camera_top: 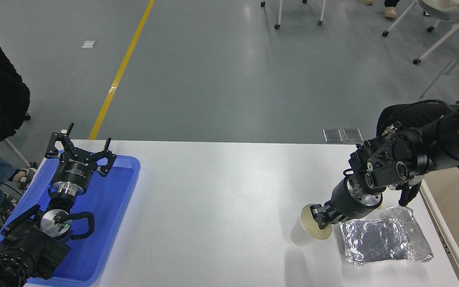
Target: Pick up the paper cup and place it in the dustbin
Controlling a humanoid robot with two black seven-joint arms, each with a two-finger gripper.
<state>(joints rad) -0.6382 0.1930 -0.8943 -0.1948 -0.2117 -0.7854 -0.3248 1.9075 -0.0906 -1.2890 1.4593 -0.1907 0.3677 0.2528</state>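
Note:
A small white paper cup [308, 228] with a cream inside hangs tilted just above the white table [221, 207], its mouth turned toward the camera. My right gripper [320, 219] is shut on the cup's rim, one finger inside and one outside. The right arm reaches in from the right edge. A cream-beige dustbin [448, 223] shows only as a rim and wall beside the table's right edge. My left gripper [79, 148] stands open and parked over the blue tray at the lower left.
A crumpled foil sheet [385, 240] lies on the table just right of the cup. A flat blue tray [106, 207] sits at the left. A person in black sits behind the table's far right corner; chairs stand on the floor beyond.

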